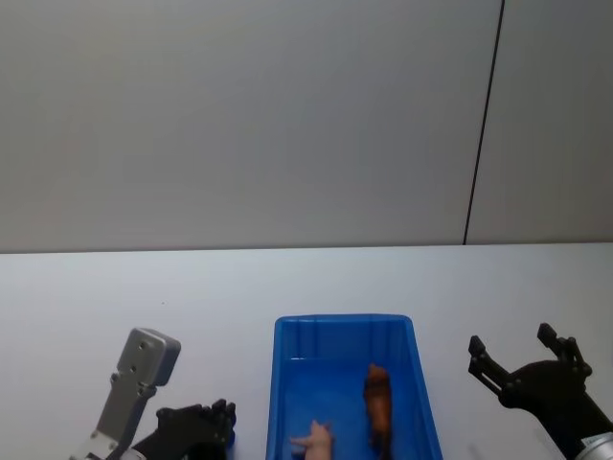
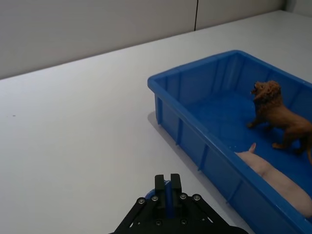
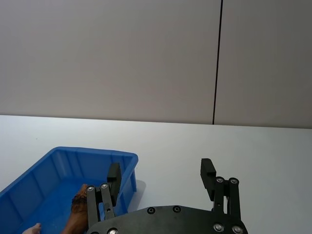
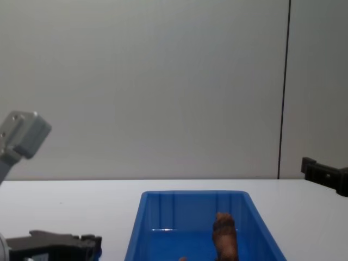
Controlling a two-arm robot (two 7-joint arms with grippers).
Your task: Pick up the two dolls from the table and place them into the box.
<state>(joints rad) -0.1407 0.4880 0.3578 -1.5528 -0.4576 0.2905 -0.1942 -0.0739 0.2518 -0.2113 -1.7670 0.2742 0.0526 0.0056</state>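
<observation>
The brown lion doll (image 1: 378, 404) stands inside the blue box (image 1: 345, 322), toward its right wall; it is also seen in the left wrist view (image 2: 278, 114) and the chest view (image 4: 224, 235). My left gripper (image 2: 168, 184) is low over the white table (image 1: 144, 287), left of the box, shut on the blue doll (image 2: 167, 200). Just a thin blue strip of that doll shows between the fingers. My right gripper (image 1: 522, 359) hangs open and empty to the right of the box, its fingers (image 3: 113, 178) wide apart.
A pink animal figure (image 2: 273, 178) lies in the box near the lion. The box's left wall (image 2: 155, 87) rises between my left gripper and the box floor. A grey wall stands behind the table.
</observation>
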